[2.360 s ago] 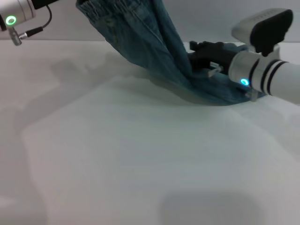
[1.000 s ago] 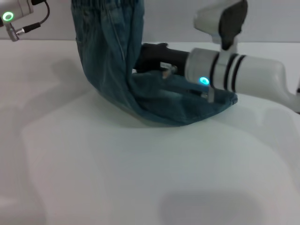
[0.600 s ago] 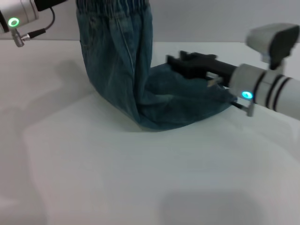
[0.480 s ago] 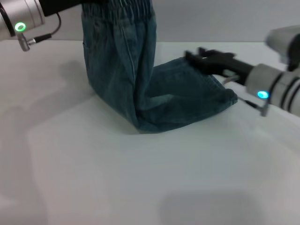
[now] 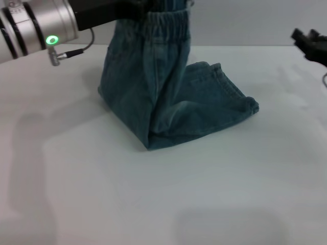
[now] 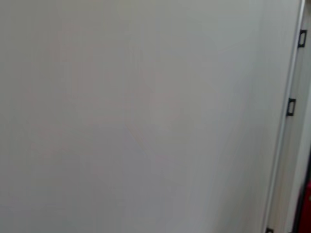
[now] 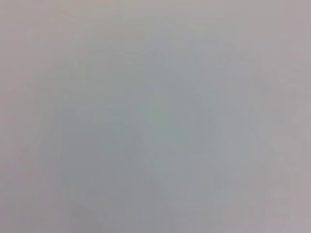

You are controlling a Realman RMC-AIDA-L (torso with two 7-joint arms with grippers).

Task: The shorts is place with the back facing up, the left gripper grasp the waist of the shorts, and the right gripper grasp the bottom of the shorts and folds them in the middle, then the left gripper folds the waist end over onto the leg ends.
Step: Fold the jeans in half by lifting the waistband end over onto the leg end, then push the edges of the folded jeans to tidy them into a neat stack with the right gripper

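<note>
We see the shorts (image 5: 168, 97) in faded blue denim, washed lighter along the creases and darker in the folds, with a gathered, ribbed waistband (image 5: 166, 23) of the same blue and pale stitching along the leg hems. The table (image 5: 204, 194) is plain white with soft grey shadows. The left arm (image 5: 41, 25) is brushed silver with black rings and a small green light, turning black toward the left gripper (image 5: 145, 6). The right gripper (image 5: 311, 43) is black. The right wrist view shows only flat pale grey; the left one shows a pale surface with an edge and small black clips along its right side.

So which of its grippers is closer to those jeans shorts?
The left gripper: it's at the shorts' raised waistband. The right gripper is off to the side, clear of them.
</note>
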